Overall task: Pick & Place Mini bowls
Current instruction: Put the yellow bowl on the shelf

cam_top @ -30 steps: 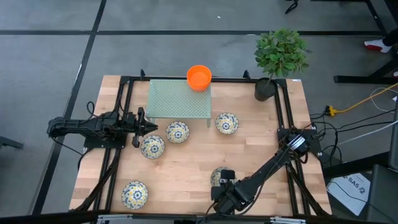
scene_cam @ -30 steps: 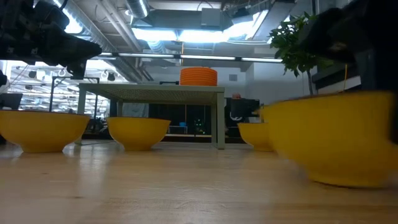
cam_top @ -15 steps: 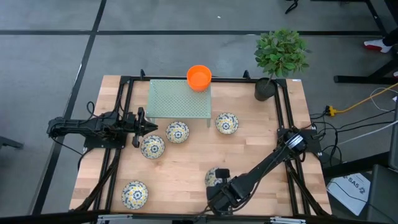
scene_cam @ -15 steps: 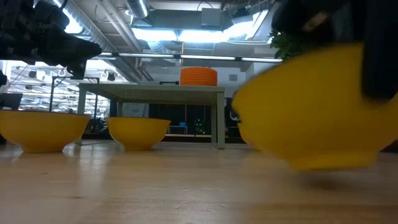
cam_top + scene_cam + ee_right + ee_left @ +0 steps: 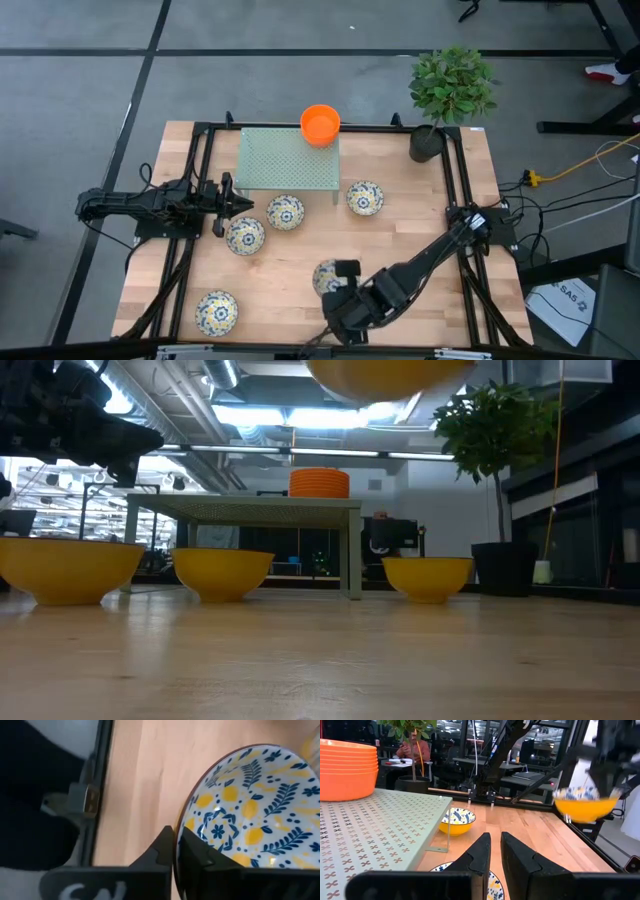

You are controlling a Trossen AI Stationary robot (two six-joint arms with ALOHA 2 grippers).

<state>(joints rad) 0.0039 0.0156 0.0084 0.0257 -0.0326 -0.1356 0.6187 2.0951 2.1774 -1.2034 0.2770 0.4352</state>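
Small bowls, white with a blue-and-yellow pattern inside and yellow outside, lie about the wooden table. My right gripper [image 5: 340,283] is shut on one of them [image 5: 326,276] near the table's near edge; the low view shows only its yellow underside [image 5: 385,374] at the top. Four more patterned bowls [image 5: 285,212] [image 5: 365,198] [image 5: 245,237] [image 5: 216,311] rest on their bases. A stack of orange bowls [image 5: 320,124] stands on a green perforated shelf [image 5: 285,160]. My left gripper [image 5: 245,207] waits, shut, at the table's left, just above a bowl. My right gripper pinches the patterned bowl by its rim [image 5: 180,826], one finger inside the bowl and one outside. The fingers come at it from the table's near right side. The bowl [image 5: 585,804] is lifted clear of the table and sits roughly upright.
A dark plant pot [image 5: 425,144] with a leafy plant stands at the table's far right corner. A black frame [image 5: 200,180] runs along the table's sides. Bare wood lies in the middle of the table [image 5: 400,235].
My right gripper has carried its bowl up off the table and toward the table's left. In the low view the bowl went from sitting on the wood at the right to rising out of the top of the picture.
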